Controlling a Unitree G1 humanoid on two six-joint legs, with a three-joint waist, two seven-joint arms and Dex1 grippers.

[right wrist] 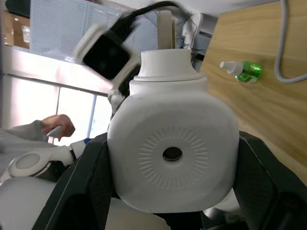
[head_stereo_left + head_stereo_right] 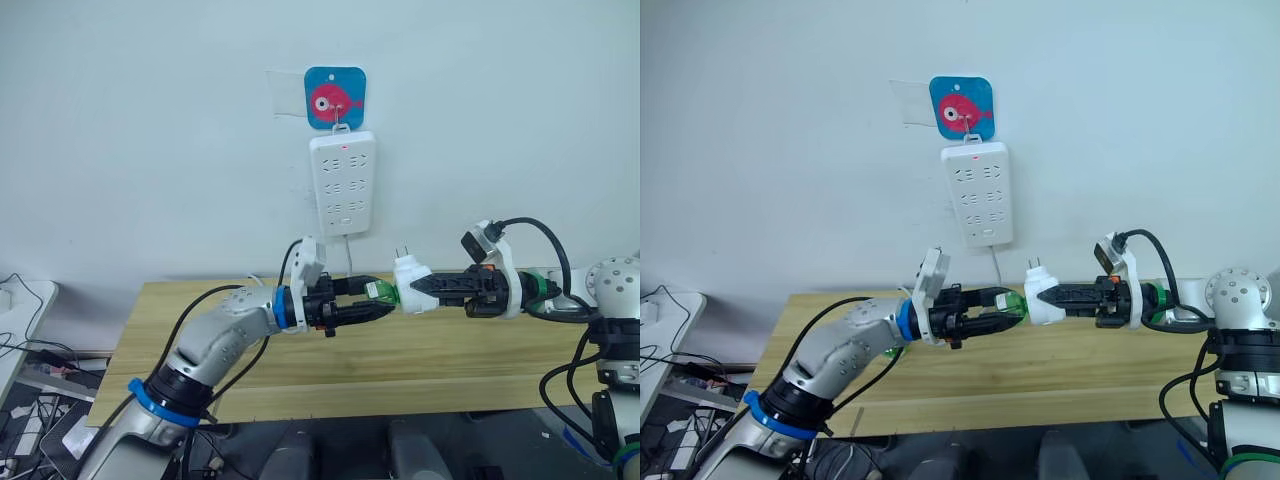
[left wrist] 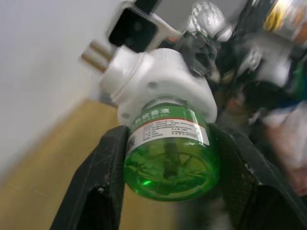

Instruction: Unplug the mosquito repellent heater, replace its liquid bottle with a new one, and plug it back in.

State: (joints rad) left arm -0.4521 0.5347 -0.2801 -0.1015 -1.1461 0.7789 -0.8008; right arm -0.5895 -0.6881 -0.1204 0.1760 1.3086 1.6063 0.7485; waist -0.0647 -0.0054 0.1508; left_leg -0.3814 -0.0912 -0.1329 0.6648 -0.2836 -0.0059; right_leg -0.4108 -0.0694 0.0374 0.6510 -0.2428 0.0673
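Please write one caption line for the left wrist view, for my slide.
Left gripper holds the green liquid bottle, still seated in the white heater.

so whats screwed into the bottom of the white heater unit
A green liquid bottle with a white label sits in the small white rounded plastic heater, gripped by the left fingers. Its neck is hidden inside the housing.

One small white rounded plastic heater [image 2: 410, 284], two green liquid bottles – one [image 3: 169, 152] at the heater, one [image 1: 243, 70] standing on the wooden bench [image 2: 300, 385] – and one tall white power strip [image 2: 342, 183].
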